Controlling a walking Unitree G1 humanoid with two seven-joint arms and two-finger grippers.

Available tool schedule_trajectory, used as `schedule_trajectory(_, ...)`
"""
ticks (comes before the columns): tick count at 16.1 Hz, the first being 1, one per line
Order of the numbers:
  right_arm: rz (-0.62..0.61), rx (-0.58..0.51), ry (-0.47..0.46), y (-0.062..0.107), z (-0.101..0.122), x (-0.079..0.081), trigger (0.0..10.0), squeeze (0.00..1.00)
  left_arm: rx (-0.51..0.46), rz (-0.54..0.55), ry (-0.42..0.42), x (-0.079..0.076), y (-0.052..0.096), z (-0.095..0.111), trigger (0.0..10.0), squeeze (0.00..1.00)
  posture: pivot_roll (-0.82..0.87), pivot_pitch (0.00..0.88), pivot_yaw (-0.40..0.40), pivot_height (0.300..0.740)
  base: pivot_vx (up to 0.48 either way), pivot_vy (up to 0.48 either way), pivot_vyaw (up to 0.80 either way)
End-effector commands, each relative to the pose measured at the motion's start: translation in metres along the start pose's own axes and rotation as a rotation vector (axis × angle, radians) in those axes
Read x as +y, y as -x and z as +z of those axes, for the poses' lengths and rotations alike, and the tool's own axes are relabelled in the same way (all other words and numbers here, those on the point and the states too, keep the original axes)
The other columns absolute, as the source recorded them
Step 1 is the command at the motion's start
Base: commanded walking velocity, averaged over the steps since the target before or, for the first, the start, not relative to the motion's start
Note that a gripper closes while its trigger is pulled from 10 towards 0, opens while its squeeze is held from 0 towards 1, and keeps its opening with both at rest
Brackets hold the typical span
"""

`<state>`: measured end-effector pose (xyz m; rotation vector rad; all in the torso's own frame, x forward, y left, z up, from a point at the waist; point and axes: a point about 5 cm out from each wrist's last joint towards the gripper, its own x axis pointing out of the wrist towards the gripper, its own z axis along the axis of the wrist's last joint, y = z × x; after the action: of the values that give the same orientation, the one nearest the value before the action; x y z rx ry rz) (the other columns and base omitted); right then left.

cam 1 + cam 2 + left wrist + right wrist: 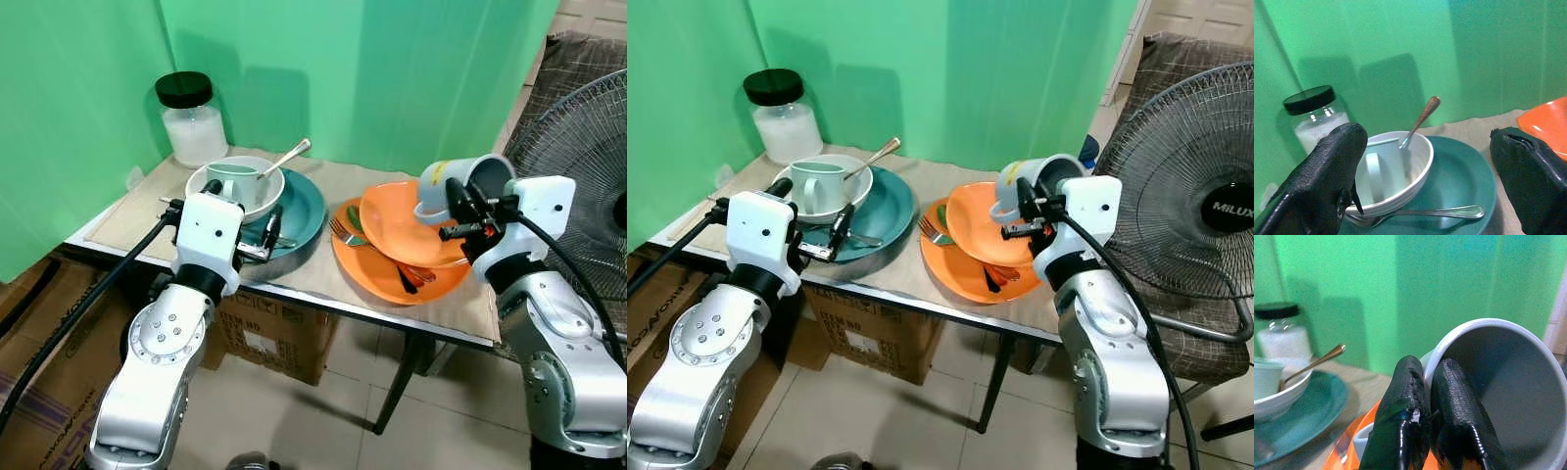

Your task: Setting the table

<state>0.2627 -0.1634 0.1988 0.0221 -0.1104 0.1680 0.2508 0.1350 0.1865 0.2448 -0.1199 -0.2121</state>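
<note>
My right gripper (458, 208) is shut on the rim of a pale grey mug (472, 179), one finger inside and one outside (1409, 396). The mug (1508, 382) lies tilted on its side in the air above an orange bowl (402, 230), which rests on an orange plate (392, 284) with a fork (343, 233). My left gripper (1425, 196) stands wide open at the near edge of a teal plate (306, 211). On that plate are a white bowl (1418, 166) holding a light teal cup (235, 179) and a spoon (289, 155), and a second fork (1440, 213).
A glass jar with a black lid (193, 122) stands at the table's back left corner. A beige mat covers the table (137, 211). A floor fan (1205, 196) stands close on the right. Cardboard boxes (265, 338) sit under the table. A green backdrop hangs behind.
</note>
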Motion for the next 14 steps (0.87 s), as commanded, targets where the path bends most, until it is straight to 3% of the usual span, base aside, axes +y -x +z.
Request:
schedule_trajectory(1,-0.028,-0.034,0.006,0.0,0.002,-0.001,10.0,0.0,-0.01,0.009,-0.004,-0.001,-0.001,0.001,10.0,0.0,0.1,0.0,-0.001,0.74,0.0,0.0,-0.78)
schedule_trajectory(5,-0.115,-0.129,0.009,0.001,0.011,-0.001,10.0,0.0,0.0,0.009,0.009,0.001,0.001,0.0,10.0,0.0,0.1,0.0,0.008,0.74,0.0,0.0,-0.8)
schedule_trajectory(6,-0.197,-0.134,0.075,0.003,0.01,-0.009,10.0,0.0,0.02,-0.018,0.019,-0.005,0.003,-0.004,10.0,0.0,0.1,0.0,0.007,0.74,0.0,0.0,-0.79)
schedule_trajectory(8,-0.177,-0.122,0.095,0.002,0.007,-0.008,10.0,0.0,0.012,-0.011,0.024,-0.004,0.004,-0.002,10.0,0.0,0.1,0.0,0.007,0.74,0.0,0.0,-0.79)
schedule_trajectory(11,-0.196,-0.14,0.118,0.002,0.007,-0.007,10.0,0.0,0.013,-0.01,0.011,-0.003,0.004,-0.003,10.0,0.0,0.1,0.0,0.012,0.74,0.0,0.0,0.0)
schedule_trajectory(14,-0.319,-0.187,0.155,0.003,0.008,-0.01,10.0,0.0,0.013,0.002,0.019,-0.002,0.005,-0.003,10.0,0.0,0.1,0.0,0.008,0.74,0.0,0.0,-0.8)
